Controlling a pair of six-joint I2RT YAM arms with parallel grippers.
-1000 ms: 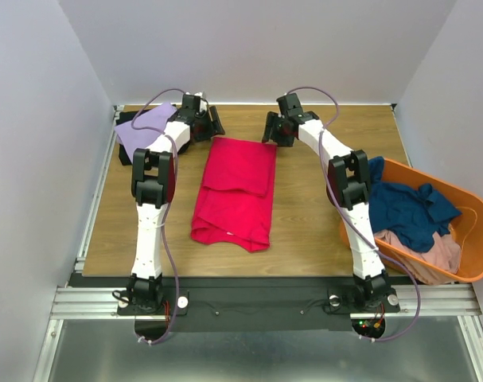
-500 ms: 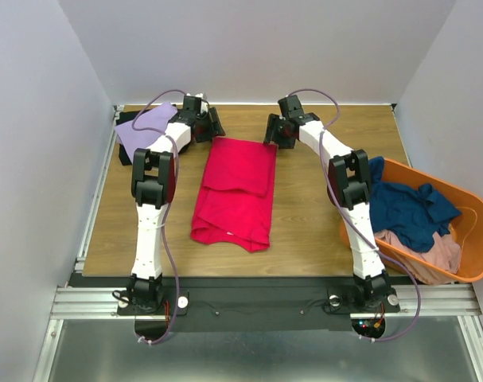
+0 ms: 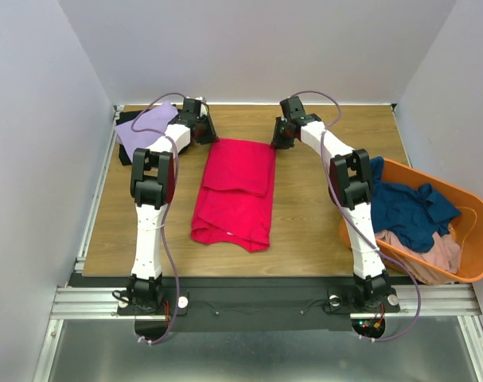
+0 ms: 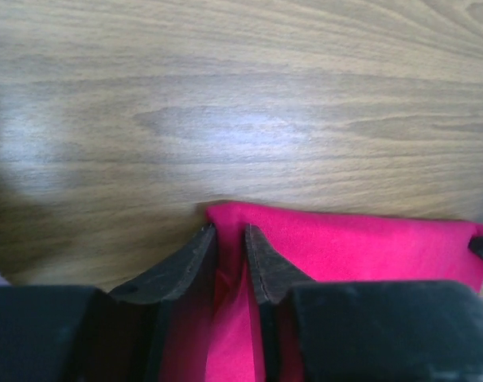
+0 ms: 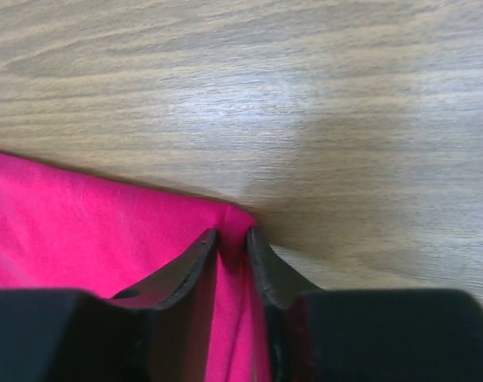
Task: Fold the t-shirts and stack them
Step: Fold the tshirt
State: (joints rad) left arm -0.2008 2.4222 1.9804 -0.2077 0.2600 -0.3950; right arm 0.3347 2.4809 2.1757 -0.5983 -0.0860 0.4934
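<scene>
A crimson-pink t-shirt (image 3: 237,191) lies partly folded in the middle of the table, its length running from far to near. My left gripper (image 3: 208,137) is at its far left corner, and the left wrist view shows the jaws (image 4: 229,231) pinched on a ridge of pink cloth (image 4: 360,247). At the far right corner my right gripper (image 3: 278,142) is likewise shut, with the corner of the cloth (image 5: 82,231) caught between its fingertips (image 5: 232,233). Both corners still rest at table level.
A lavender t-shirt (image 3: 142,127) lies folded at the far left on top of something black (image 3: 123,155). An orange tub (image 3: 473,208) at the right edge holds a navy t-shirt (image 3: 408,211) and a dusty pink one (image 3: 428,255). Walls close in on three sides.
Both grippers were open just beyond the shirt's far corners; they have moved onto the corners and shut on the cloth. The shirt itself has not shifted.
</scene>
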